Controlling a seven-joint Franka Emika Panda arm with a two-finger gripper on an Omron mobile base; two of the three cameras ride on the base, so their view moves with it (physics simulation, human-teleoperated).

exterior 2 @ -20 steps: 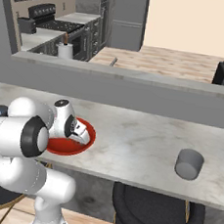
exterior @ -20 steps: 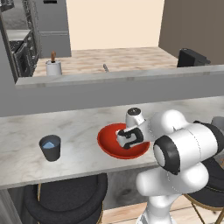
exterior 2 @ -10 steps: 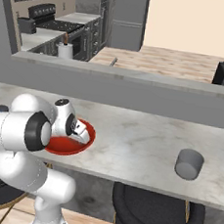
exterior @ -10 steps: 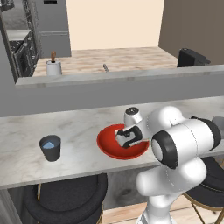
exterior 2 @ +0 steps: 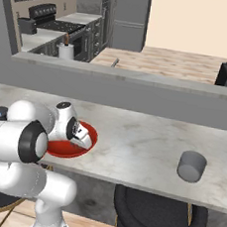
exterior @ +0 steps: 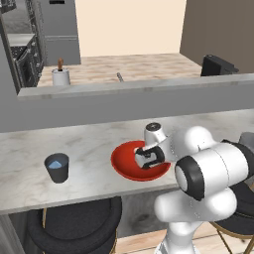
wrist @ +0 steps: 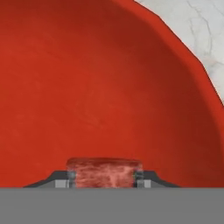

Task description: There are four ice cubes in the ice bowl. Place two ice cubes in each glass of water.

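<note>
The ice bowl [exterior: 124,163] [exterior 2: 90,135] is a glossy red dish on the marble counter, and its inside [wrist: 109,87] fills the hand view. My gripper [exterior: 145,161] [exterior 2: 82,141] [wrist: 104,176] reaches down into it. One translucent ice cube [wrist: 104,168], tinted red by the bowl, sits between the two fingertips and touches both. The dark glass of water [exterior: 57,167] stands to the bowl's left, with bluish contents. The lighter grey glass [exterior 2: 192,166] stands far to the right on the counter.
A raised grey ledge [exterior: 124,92] runs behind the counter. On the far counter stand a white cylinder with a brown top [exterior: 60,75] [exterior 2: 67,50] and a dark box [exterior: 218,64]. Black stools [exterior: 74,223] [exterior 2: 158,215] sit under the counter's front edge.
The fingers have closed in from wide open onto the ice cube. The hand has stayed low in the red bowl, and the arm has shifted only slightly.
</note>
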